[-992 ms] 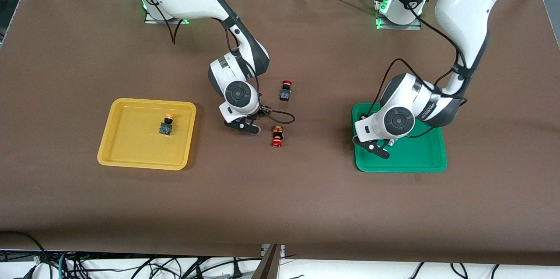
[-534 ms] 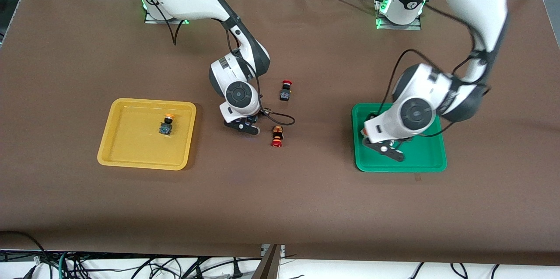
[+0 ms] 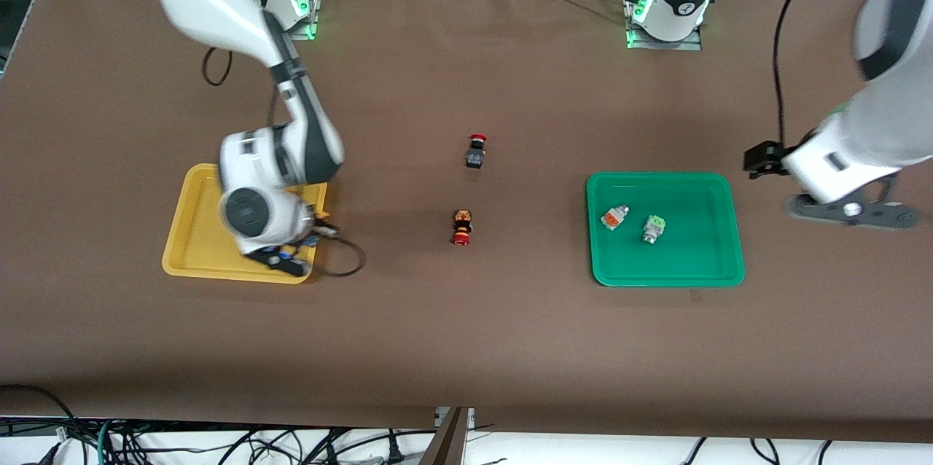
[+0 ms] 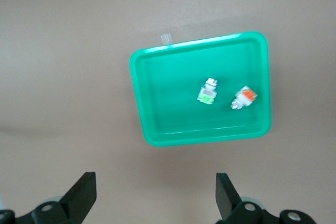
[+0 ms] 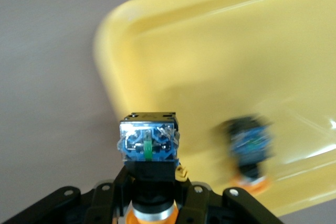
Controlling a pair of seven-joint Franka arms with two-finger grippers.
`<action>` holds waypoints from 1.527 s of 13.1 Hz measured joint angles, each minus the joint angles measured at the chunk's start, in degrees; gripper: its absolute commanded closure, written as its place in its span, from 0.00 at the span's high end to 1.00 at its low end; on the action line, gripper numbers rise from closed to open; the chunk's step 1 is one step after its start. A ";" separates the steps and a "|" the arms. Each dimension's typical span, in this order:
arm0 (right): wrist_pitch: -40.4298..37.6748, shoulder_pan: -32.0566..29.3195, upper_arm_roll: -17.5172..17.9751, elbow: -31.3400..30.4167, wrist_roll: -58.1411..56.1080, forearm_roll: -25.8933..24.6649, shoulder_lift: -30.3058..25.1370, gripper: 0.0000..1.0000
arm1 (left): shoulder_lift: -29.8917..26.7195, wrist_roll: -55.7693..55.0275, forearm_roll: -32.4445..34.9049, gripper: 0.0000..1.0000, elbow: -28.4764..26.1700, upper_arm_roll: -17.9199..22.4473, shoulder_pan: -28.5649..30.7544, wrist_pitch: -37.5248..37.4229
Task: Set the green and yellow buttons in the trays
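Note:
My right gripper (image 3: 280,259) is over the corner of the yellow tray (image 3: 197,232) nearest the front camera. In the right wrist view it (image 5: 152,198) is shut on a yellow-capped button (image 5: 148,145) with a black body and bluish base. A second yellow button (image 5: 251,150) lies in the yellow tray (image 5: 220,51); the arm hides it in the front view. The green tray (image 3: 692,261) holds two silvery-white buttons, one orange-faced (image 3: 614,217), one green-faced (image 3: 652,228). My left gripper (image 3: 851,211) is open and empty over bare table beside the green tray, toward the left arm's end (image 4: 155,203).
Two red-capped black switches lie on the brown table between the trays, one (image 3: 476,151) farther from the front camera than the other (image 3: 461,227). A black cable loops from my right wrist onto the table beside the yellow tray.
My right arm swung from the middle of the table to over the yellow tray, carrying a button. My left arm rose off the green tray toward its end, uncovering two buttons.

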 measured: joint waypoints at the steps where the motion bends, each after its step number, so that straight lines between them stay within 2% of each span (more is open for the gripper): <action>1: -1.01 -3.02 0.02 -0.03 -3.27 0.00 0.14 0.00 | -2.89 -0.47 -4.09 1.00 -3.06 4.58 -1.22 1.22; 3: -1.80 -6.04 0.20 -0.08 -6.03 0.03 0.42 0.00 | -11.35 -1.03 -7.19 1.00 -14.64 9.08 -2.31 7.65; 5: -1.74 -5.61 0.87 -0.08 -5.86 0.18 0.51 0.00 | -18.79 -1.39 -7.41 1.00 -24.19 9.56 -2.60 10.44; 6: -1.67 -5.10 1.24 -0.08 -5.47 0.38 0.51 0.00 | -20.59 -1.43 -7.41 1.00 -26.35 9.55 -2.83 10.11; 8: -0.92 -4.19 1.51 -0.08 -5.02 1.42 0.72 0.02 | -20.88 -1.47 -7.41 1.00 -26.77 9.56 -2.93 8.60; 9: -0.40 -3.91 1.54 -0.08 -4.85 1.81 1.06 0.24 | -20.51 -1.47 -7.41 1.00 -26.60 9.55 -2.93 8.28; 11: 0.61 -3.30 1.64 -0.11 -4.13 2.06 2.40 0.96 | -19.78 -1.47 -7.41 1.00 -26.16 9.53 -2.96 8.12; 12: 0.85 -3.00 1.69 -0.12 -3.95 2.07 3.09 1.00 | -19.50 -1.47 -7.41 1.00 -25.95 9.52 -2.98 8.09; 16: 0.73 -2.67 1.50 0.37 -4.05 2.05 3.04 1.00 | -19.36 -1.47 -7.41 1.00 -25.76 9.52 -3.03 8.05; 18: -1.07 -2.84 0.67 1.49 -4.39 2.03 0.81 1.00 | -19.28 -1.47 -7.41 1.00 -25.75 9.56 -3.03 8.02; 20: -5.51 -3.21 -1.76 3.23 -6.62 2.02 -3.88 1.00 | -19.18 -1.47 -7.41 1.00 -25.73 9.62 -3.03 7.82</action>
